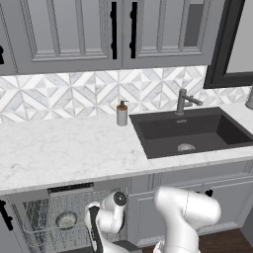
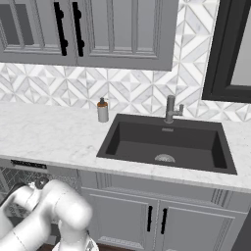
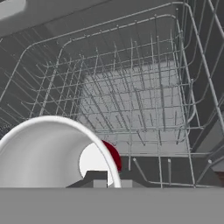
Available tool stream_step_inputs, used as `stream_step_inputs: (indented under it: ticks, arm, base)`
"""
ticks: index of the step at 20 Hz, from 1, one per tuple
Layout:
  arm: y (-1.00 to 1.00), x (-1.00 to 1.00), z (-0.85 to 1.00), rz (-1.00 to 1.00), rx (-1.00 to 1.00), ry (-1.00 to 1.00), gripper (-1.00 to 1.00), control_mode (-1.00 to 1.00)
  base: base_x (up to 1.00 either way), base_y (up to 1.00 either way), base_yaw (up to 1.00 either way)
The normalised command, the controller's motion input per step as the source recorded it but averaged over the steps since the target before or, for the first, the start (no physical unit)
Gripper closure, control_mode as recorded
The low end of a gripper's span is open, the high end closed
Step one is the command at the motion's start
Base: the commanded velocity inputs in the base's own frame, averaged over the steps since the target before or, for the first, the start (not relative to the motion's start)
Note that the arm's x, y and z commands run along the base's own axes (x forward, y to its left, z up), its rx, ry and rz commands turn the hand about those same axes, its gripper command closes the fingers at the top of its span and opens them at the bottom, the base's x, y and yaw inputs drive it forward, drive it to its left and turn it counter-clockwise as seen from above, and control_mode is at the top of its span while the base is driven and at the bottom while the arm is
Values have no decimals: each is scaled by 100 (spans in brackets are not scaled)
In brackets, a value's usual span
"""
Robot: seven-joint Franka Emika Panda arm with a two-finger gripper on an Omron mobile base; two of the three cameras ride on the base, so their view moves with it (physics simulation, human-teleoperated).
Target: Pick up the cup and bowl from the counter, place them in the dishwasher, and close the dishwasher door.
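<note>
- Nearest my hand camera is the small red tapered party cup with a pale rim (image 3: 52, 153), its wide mouth turned towards the lens so I look into the pale inside, with a sliver of red wall showing past the rim on the right.
- My two-finger gripper (image 3: 107, 183) is clamped on that cup; the dark fingertips sit together at the rim's lower edge (the pinch looks to be on the wall itself).
- Beyond it lies the pale wire rack (image 3: 131, 100) of the under-counter grey dishwasher (image 1: 54, 217), its tines standing up in rows.
- From the left base view, the small shallow grey speckled bowl (image 1: 66, 220) already rests in that rack, and the white arm (image 1: 106, 220) reaches low in front of it.
- The long white marble-look counter (image 1: 69, 148) carries a grey soap dispenser bottle (image 1: 122, 113) beside the dark inset sink (image 1: 192, 131); neither cup nor bowl is on it.
- My judgement: the step in hand is setting the cup into the rack. I would lower it between tine rows, apart from the bowl, and let go only once it sits steady, because a light tapered cup tips easily.
- Then I would withdraw straight back so the fingers do not catch the wires, and shutting the dishwasher door remains.
</note>
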Motion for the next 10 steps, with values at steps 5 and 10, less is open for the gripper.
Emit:
stream_step_inputs:
  ticks: [5,10]
  arm:
    - [8,31,5,0,0,-1,100,-100]
    - [11,39,-18,0,0,0,100,-100]
  base:
    - [0,0,0]
    - [0,0,0]
